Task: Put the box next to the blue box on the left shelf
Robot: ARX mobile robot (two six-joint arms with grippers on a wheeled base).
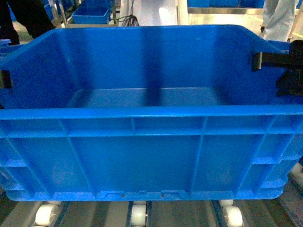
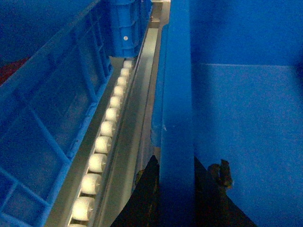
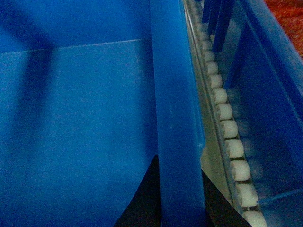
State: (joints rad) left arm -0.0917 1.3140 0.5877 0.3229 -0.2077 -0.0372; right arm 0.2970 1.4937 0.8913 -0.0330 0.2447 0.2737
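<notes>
A large, empty, open-topped blue box [image 1: 142, 156] fills the head view, over white rollers [image 1: 137, 213]. My left gripper [image 1: 4, 79] is shut on its left wall; in the left wrist view the gripper [image 2: 176, 191] has one black finger [image 2: 146, 201] on each side of the rim. My right gripper [image 1: 258, 61] is shut on the right wall, and in the right wrist view the gripper [image 3: 179, 194] straddles that rim. Another blue box [image 2: 47, 109] stands just left of the held one, across a roller rail [image 2: 106, 127].
On the right, a further blue crate [image 3: 270, 90] stands beyond a roller rail [image 3: 227, 127]. More blue bins [image 1: 90, 14] sit at the back of the room. A person in white [image 1: 279, 19] stands at the far right and a dark figure [image 1: 23, 16] at the far left.
</notes>
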